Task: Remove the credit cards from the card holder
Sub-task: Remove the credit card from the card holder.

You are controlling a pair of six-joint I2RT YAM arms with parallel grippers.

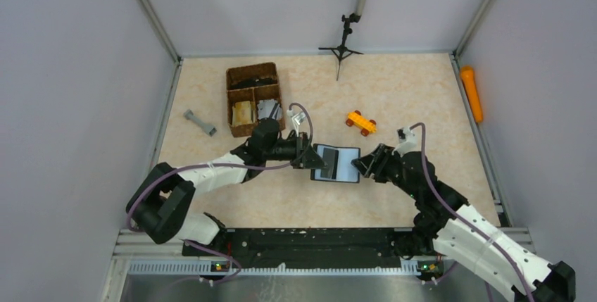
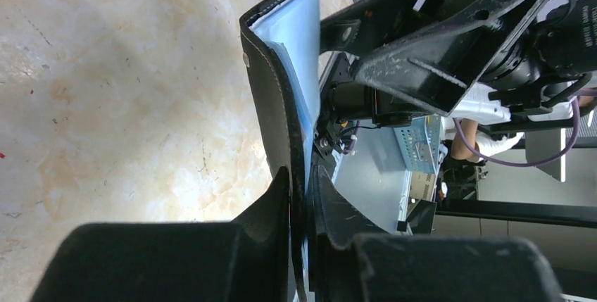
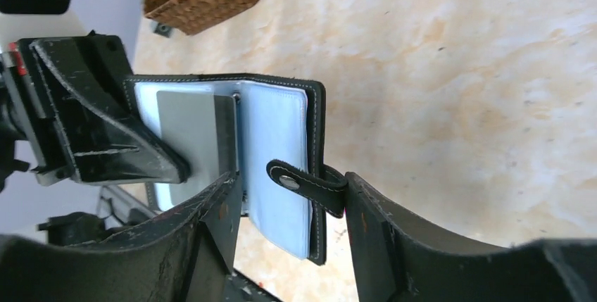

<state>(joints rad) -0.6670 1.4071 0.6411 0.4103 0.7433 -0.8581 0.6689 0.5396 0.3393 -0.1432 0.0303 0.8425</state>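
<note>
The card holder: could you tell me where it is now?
In the top view the card holder is open at mid-table, the left tool clamping its left edge and the right tool straddling its right half.

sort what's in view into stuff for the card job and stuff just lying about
For the job: card holder, grey card in it, left pincer clamping it, right pincer.
Lying about: wicker basket, yellow toy car, grey dumbbell-shaped piece, orange cylinder, small tripod.
</note>
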